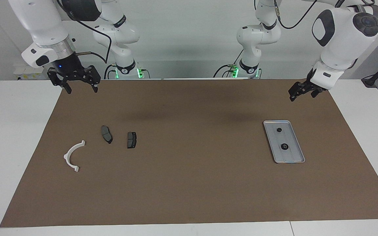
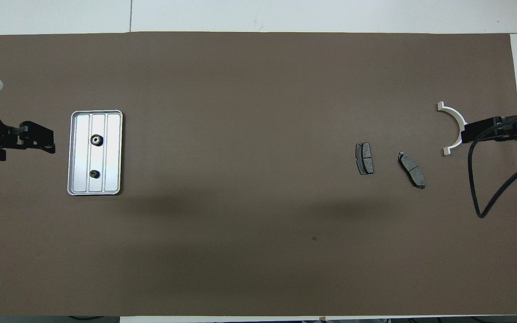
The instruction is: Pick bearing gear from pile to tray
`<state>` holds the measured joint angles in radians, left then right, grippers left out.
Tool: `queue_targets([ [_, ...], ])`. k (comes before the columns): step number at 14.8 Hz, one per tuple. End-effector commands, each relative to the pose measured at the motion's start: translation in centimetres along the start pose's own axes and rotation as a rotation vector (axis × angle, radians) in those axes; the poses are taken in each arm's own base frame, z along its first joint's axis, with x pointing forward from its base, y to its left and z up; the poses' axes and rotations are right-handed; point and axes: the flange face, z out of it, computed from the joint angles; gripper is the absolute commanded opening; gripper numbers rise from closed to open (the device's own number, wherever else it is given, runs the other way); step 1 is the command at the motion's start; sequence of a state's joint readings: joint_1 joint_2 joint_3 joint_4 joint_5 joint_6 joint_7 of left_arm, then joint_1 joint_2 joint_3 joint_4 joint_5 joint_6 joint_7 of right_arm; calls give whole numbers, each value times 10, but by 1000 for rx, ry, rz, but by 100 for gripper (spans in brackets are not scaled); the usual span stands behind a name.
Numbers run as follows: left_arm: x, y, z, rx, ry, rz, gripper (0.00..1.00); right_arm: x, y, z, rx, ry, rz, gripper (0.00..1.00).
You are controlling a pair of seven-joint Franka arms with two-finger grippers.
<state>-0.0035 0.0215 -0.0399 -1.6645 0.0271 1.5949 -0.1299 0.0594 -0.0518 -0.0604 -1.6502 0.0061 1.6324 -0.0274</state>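
The silver tray (image 1: 294,158) (image 2: 113,152) lies on the brown mat toward the left arm's end of the table. Two small black round bearing gears (image 1: 279,130) (image 1: 284,146) rest in it, also seen from above (image 2: 96,140) (image 2: 94,173). Toward the right arm's end, the pile is a white curved arc (image 1: 66,157) (image 2: 458,117) and two dark brake pads (image 1: 106,134) (image 1: 131,140). My left gripper (image 1: 293,95) (image 2: 46,142) hangs open and empty over the mat beside the tray. My right gripper (image 1: 81,89) (image 2: 467,134) waits open and empty, raised over the mat by the arc.
The brown mat (image 1: 192,183) covers most of the white table. A black cable (image 2: 476,188) loops down from the right arm over the mat's end. The brake pads (image 2: 364,158) (image 2: 411,169) lie close together beside the arc.
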Motion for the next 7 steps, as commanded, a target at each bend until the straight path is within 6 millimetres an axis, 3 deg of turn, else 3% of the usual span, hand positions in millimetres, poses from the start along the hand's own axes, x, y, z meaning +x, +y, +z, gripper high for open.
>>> queue_targets([
  [1, -2, 1, -9, -25, 27, 9, 100, -2, 1, -2, 5, 11, 21, 100],
  [7, -2, 1, -19, -27, 48, 10, 100, -2, 1, -2, 5, 12, 21, 100],
])
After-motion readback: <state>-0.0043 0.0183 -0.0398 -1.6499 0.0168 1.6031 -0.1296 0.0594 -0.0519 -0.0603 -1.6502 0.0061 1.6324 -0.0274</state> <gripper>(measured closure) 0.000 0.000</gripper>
